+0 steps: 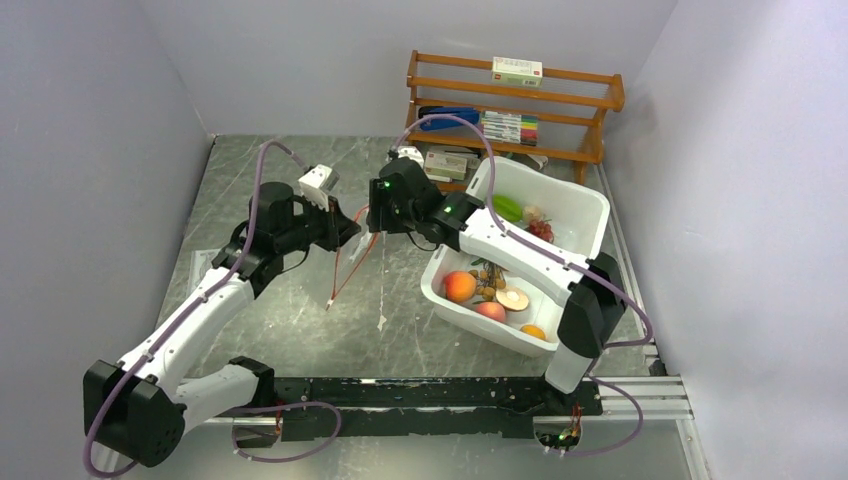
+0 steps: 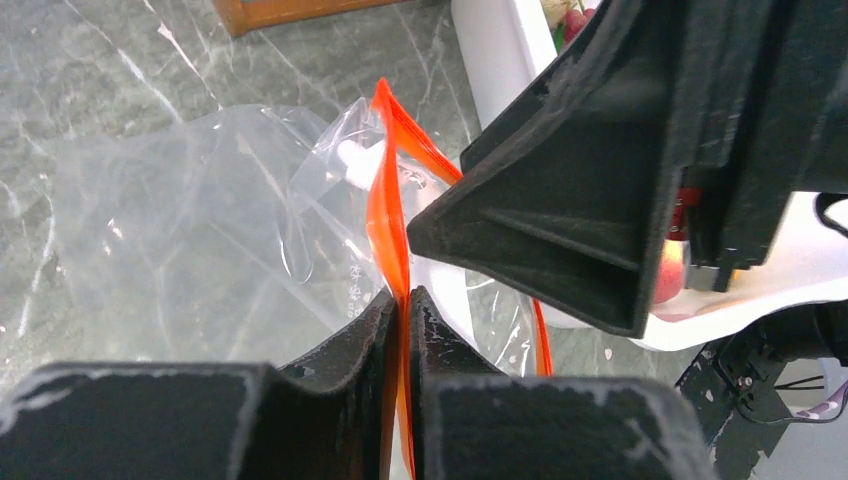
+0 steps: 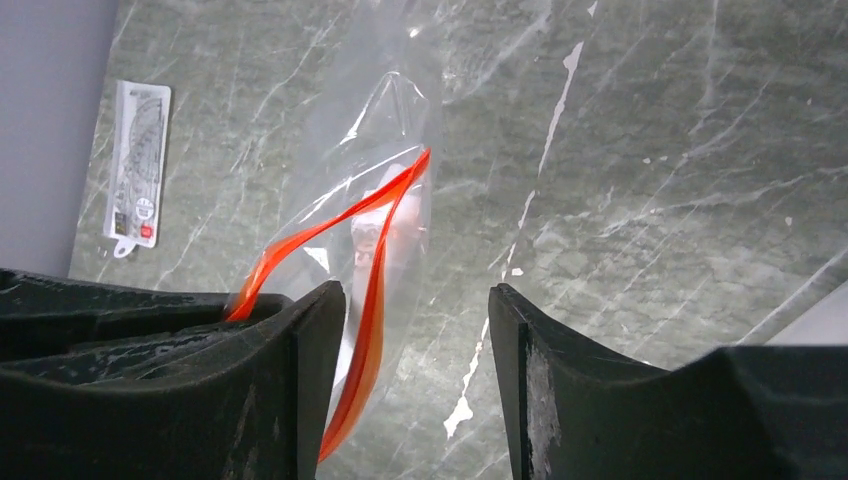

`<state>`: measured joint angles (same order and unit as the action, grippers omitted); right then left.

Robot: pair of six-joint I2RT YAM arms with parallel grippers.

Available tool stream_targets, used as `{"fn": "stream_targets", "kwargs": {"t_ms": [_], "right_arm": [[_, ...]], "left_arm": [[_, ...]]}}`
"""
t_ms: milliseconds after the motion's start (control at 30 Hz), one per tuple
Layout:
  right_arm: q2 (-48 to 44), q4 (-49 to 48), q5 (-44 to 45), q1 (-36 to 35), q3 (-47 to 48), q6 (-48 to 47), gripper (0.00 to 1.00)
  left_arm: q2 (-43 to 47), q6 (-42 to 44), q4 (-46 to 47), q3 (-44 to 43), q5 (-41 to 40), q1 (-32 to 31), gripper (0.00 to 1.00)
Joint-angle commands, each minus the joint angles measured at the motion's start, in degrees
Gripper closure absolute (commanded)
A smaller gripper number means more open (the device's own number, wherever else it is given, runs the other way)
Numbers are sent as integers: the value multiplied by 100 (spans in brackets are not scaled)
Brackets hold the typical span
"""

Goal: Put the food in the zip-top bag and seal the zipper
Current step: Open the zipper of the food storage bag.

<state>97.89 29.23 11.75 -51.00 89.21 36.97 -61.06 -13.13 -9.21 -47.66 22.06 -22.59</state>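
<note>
The clear zip-top bag [image 1: 352, 262] hangs above the table in the middle. My left gripper [image 2: 408, 300] is shut on its red-orange zipper [image 2: 385, 210], which is pinched between the fingertips. The bag's mouth gapes, its two strips [image 3: 372, 320] spread apart. My right gripper [image 3: 415, 292] is open at the mouth. One strip runs between its jaws close to the left finger; the other passes outside that finger. Something small and pale [image 3: 375, 235] shows through the plastic. The food lies in one white bin: orange fruit [image 1: 459, 286], brown berry cluster [image 1: 487, 274], green pod [image 1: 507, 208], red grapes [image 1: 541, 230].
The white bin stands under and beside the right arm. A wooden rack [image 1: 600, 100] with markers and a box is at the back. A small printed card [image 3: 137, 165] lies near the left wall.
</note>
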Motion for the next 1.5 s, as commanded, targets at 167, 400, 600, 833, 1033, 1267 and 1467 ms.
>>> {"fn": "stream_targets", "kwargs": {"t_ms": [167,400,600,833,1033,1267,1467], "right_arm": [[441,301,1543,9,627,-237,77],[-426,77,2784,86,82,-488,82],[-563,-548,1567,57,-211,-564,100],[-657,-709,1199,-78,-86,-80,100],[-489,-473,1741,-140,139,-18,100],[-471,-563,1835,-138,76,165,100],[-568,-651,1946,-139,84,168,100]], "left_arm": [[271,-138,533,-95,840,2,93],[313,-517,-1056,-640,-1179,0,93],[243,-637,-692,-649,-1167,0,92],[-282,-430,-434,-1024,455,0,47],[-454,-457,-109,-1051,399,2,33],[-872,-595,213,-1241,885,0,27],[-1074,-449,-131,-1323,52,-6,26]]}}
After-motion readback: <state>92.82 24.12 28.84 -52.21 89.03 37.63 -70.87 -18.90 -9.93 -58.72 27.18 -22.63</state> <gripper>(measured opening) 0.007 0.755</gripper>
